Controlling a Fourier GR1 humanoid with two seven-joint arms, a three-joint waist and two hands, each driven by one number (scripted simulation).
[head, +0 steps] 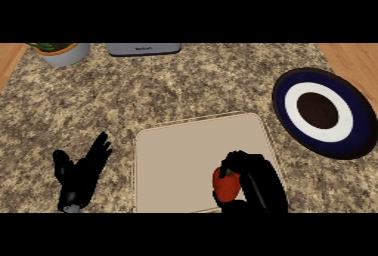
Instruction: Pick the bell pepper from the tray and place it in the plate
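You have one red bell pepper [226,186] pinched in the curled fingers of your right robot hand [255,180], over the near part of the one beige tray [199,150]. One blue-and-white plate [325,113] lies beyond, to its right. Your left robot hand [83,172] rests spread on the worktop [148,90].

Pepper [225,186]: right side hidden by the right hand [258,182], whose fingers [236,159] curl over its top. Tray [199,165]: lower edge cut off, near right corner covered by that hand. Both forearms out of view. Pot [63,52] and grey appliance [144,48] cut by the upper edge; the appliance's label is too small to read.
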